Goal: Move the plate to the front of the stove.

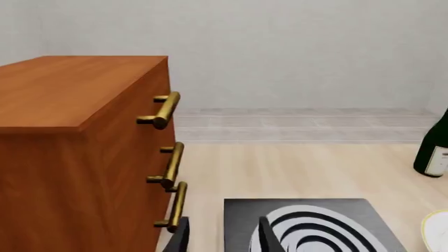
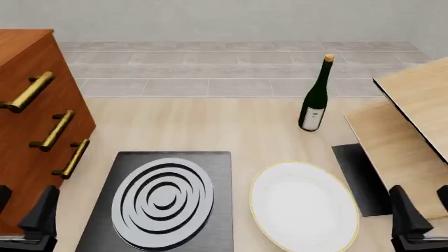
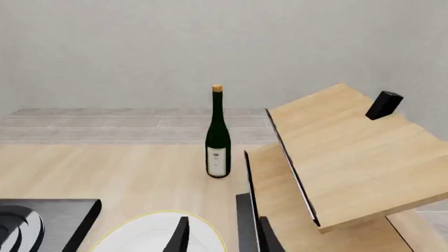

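Left wrist view: open left gripper (image 1: 222,236) off stove's left edge; front view: plate (image 2: 304,205) beside stove's right edge, nearer right arm; right wrist view: open right gripper (image 3: 222,236) away to plate's right.

Light wood table (image 2: 210,131) carries stove (image 2: 217,210), plate (image 2: 305,205), bottle (image 2: 315,100), dark mat (image 2: 360,178), cabinet (image 2: 28,142).

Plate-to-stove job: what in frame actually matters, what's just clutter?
Matters:
plate, beside the stove's right edge
stove, with ringed burner

Clutter:
wine bottle, upright, farther back
wooden drawer cabinet, far left
wooden two-tier shelf, far right
dark mat under the shelf
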### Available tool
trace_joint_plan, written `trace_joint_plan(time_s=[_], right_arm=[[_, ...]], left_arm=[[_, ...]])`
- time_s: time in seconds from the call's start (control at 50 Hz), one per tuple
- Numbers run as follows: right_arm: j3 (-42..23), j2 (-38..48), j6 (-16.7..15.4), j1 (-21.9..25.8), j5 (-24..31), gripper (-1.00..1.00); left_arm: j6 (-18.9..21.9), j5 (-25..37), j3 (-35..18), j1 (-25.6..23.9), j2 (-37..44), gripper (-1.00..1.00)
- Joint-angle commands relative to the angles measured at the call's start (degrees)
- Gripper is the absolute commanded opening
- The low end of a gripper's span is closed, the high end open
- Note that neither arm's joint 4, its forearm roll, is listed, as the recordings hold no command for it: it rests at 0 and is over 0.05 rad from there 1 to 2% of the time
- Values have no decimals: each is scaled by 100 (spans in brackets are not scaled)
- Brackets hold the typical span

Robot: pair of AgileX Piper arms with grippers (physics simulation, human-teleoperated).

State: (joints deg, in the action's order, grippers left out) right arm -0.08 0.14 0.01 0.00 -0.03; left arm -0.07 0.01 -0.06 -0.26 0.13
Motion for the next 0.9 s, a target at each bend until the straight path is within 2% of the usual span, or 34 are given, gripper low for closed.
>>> trace_joint_plan(time_s=[0.02, 0.24, 0.44, 0.54, 0.6, 0.68, 0.9], right_arm=[[-17, 29, 0, 0, -7, 100], [-17, 30, 1, 1, -7, 100], [-17, 30, -1, 0, -7, 100], [-17, 30, 1, 0, -7, 100], [-17, 29, -1, 1, -7, 100], [-17, 30, -1, 0, -7, 100], [-17, 29, 0, 0, -7, 100]], left_arm=[[-1, 19, -20, -125, 5, 100], [44, 34, -162, -199, 2, 100], [170, 710, -1220, -303, -5, 100], [332, 1174, -1829, -533, 12, 100], [454, 1310, -2189, -680, 168, 100], [815, 1364, -2551, -989, 504, 100], [1731, 1408, -3540, -2194, 1566, 100]])
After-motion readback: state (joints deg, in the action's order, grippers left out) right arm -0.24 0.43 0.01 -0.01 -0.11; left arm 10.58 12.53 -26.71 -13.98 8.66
